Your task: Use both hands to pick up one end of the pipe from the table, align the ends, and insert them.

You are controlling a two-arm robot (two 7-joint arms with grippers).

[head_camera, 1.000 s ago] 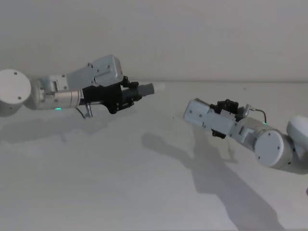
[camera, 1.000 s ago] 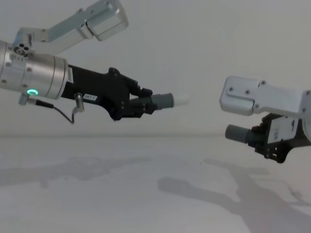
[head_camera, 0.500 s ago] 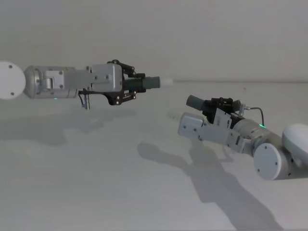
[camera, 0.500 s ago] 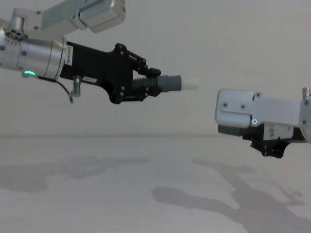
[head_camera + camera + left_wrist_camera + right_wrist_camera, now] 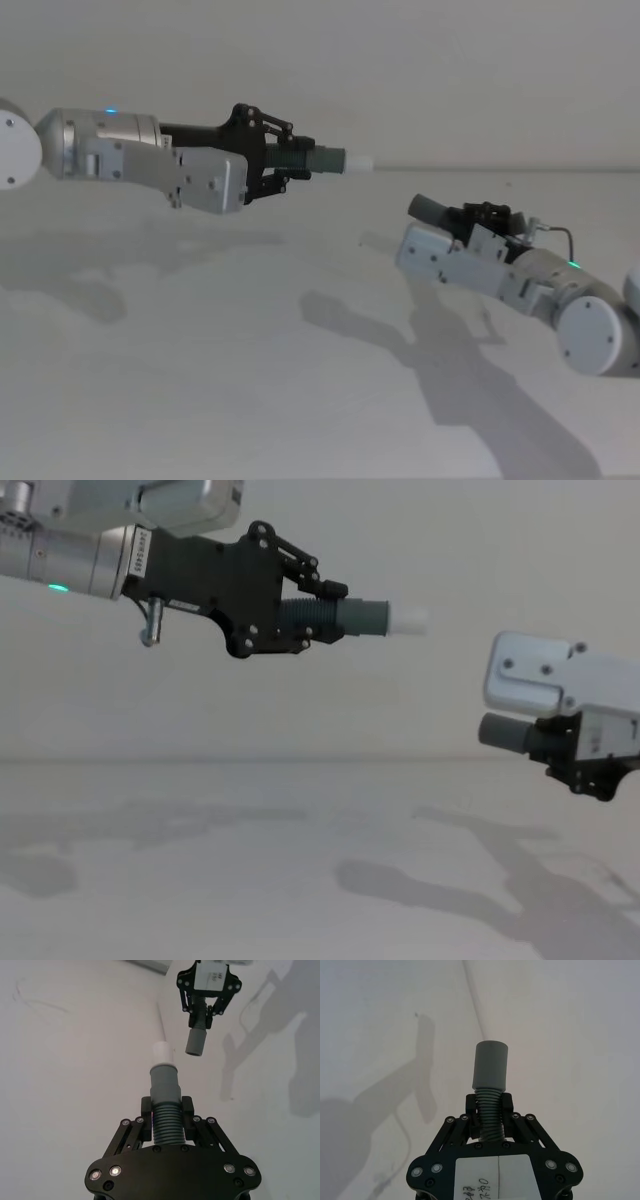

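Two hose pieces are held in the air above the white desk [image 5: 200,350], one in each claw. The left claw [image 5: 300,620] is clamped shut on the ribbed body of the first hose piece [image 5: 362,617], whose smooth grey cuff sticks out past the fingers and ends in one short white tip [image 5: 408,621] pointing toward the robot's right. The right claw [image 5: 562,752] is likewise closed on the ribs of the second hose piece [image 5: 505,733], and its plain grey cuff points back toward the left.

From the chest, the two ends face each other but are apart, the white tip higher than the plain cuff. In the left wrist view the plain cuff sits a little to one side of the white tip, close but not touching.

Two arm shadows fall on the desk under the claws. One small green light glows on each arm, and a thin cable loops beside the right wrist. A pale wall stands behind.
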